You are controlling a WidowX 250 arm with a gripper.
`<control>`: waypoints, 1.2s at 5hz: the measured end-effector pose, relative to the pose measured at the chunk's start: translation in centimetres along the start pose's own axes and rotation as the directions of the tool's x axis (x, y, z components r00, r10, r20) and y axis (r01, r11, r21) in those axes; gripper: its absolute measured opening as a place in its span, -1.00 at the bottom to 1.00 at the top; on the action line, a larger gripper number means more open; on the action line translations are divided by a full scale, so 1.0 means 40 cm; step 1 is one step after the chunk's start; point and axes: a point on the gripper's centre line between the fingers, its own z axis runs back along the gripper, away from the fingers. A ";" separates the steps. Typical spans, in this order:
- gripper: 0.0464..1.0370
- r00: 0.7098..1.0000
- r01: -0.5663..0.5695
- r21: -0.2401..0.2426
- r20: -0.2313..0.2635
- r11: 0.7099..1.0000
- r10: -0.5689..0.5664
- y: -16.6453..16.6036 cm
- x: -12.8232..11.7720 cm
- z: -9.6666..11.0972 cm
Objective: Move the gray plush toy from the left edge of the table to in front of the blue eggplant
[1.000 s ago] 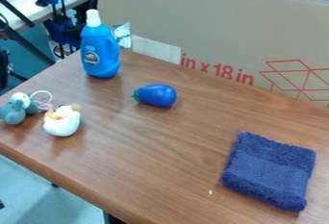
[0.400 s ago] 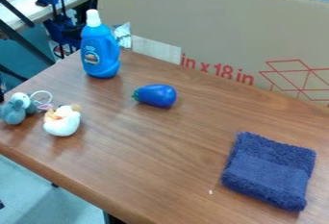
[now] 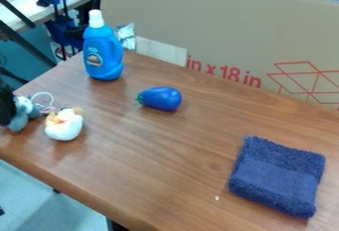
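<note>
Fingers (image 3: 7, 108), apart or together I cannot tell, adjoin a gray plush toy (image 3: 19, 121); beyond them, a bottle (image 3: 103, 55) stands on its own base.

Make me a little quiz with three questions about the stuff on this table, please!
1. True or false: the dark blue towel lies folded.
2. Fill in the missing colour: the blue bottle has a ____ cap.
3. Which of these is closest to the black gripper at the left edge?
A) the dark blue towel
B) the grey toy
C) the blue bottle

Key: 1. true; 2. white; 3. B
</note>
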 end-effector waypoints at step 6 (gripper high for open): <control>0.93 0.982 -0.080 -0.150 0.157 0.985 0.104 -0.018 0.036 0.001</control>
